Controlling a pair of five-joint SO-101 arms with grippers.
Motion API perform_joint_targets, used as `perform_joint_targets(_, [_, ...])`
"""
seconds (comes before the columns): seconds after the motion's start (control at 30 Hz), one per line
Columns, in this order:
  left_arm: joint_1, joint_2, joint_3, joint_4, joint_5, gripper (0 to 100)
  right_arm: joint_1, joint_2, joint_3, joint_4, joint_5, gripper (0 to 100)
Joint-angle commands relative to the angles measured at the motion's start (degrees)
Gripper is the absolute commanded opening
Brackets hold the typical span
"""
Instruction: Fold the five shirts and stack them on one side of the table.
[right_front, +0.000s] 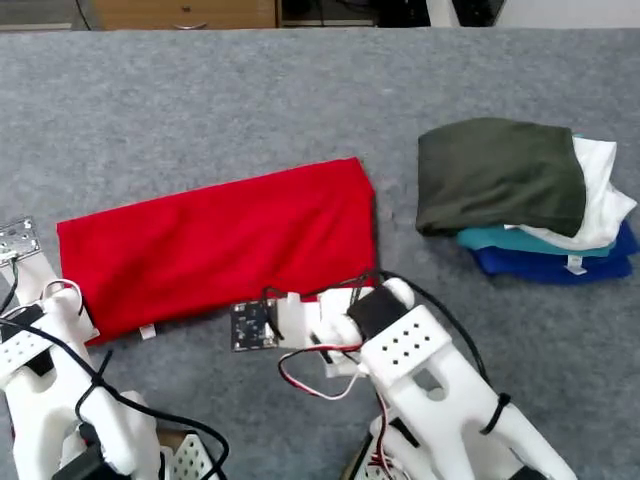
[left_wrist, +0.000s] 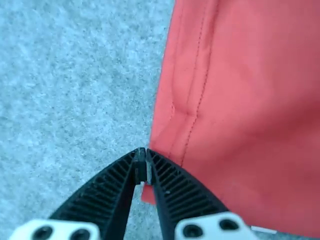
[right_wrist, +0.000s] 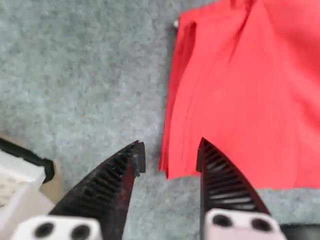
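Red shirt (right_front: 220, 245) lies as a long strip across the table (right_front: 300, 110), axis L-R, w/ left gripper (left_wrist: 142, 157) pressed together at its near-left corner & right gripper (right_wrist: 170, 145) spread astride the near-right corner.

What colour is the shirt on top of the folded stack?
The top shirt is dark olive green, clearest in the high view.

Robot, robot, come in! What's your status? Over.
Left pincer shut at red shirt corner. Right pincer open astride another corner. Red shirt lies in a long strip. Folded stack apart, not in the way.
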Motion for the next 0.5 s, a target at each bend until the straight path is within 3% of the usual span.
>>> perform_joint_targets(0.0, [0.1,0.0,-0.9,-0.1,0.5,2,-2.1,2.1,0.0,-2.6,-0.8,18.6])
perform_joint_targets(0.47, [0.1,0.5,-0.4,-3.2,0.5,2,-2.2,24.7,-5.5,-13.1,-1.9,18.5])
